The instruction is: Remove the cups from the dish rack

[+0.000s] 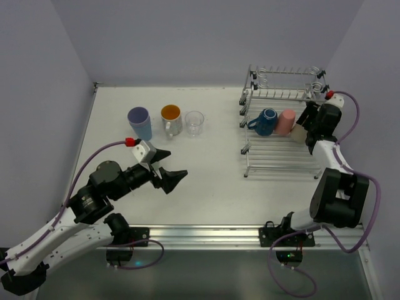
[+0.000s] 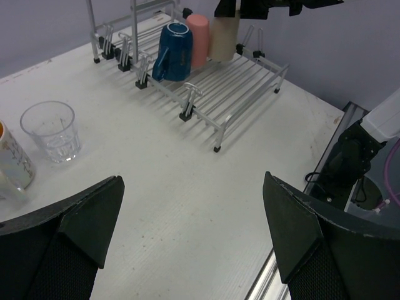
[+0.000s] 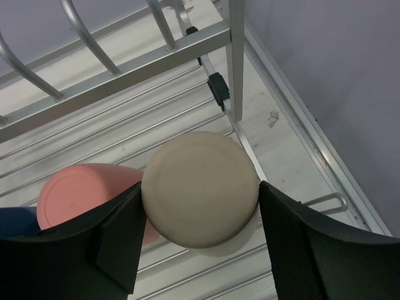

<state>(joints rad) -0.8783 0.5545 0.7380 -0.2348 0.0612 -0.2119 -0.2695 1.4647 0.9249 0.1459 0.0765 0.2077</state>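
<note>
- Right wrist view gives the step in hand: picking the beige cup [image 3: 199, 169] off the dish rack [image 3: 125, 78]. The right end effector [image 3: 200, 187] has closed in on it, with a dark pad against each side. It reads as a grip, and the cup is not yet lifted.
- The beige cup stands mouth-down on the lower tier, at the rack's right end. It is just beside the pink cup [image 3: 81, 194] and seemingly touching it. The dark-blue mug [image 1: 265, 122] comes next along. The rack sits in the far right corner of the counter [image 1: 206, 181].
- Three cups stand in a row on the counter towards the far edge, left of the middle: a lavender tumbler [image 1: 139, 123], an orange-inside patterned mug [image 1: 170, 120] and a clear glass [image 1: 194, 123].
- The next move probably calls for a straight lift, clear of the wires and the upright post [image 3: 236, 62] close by, without nudging the pink cup.
- The left end effector [image 1: 175, 165] hangs wide open over bare counter and holds nothing.
- The beige and pink cups look matt and smooth, with flat round bases. The rack is made of thin bright metal rods with black clips. The pads are dark and finely textured.
</note>
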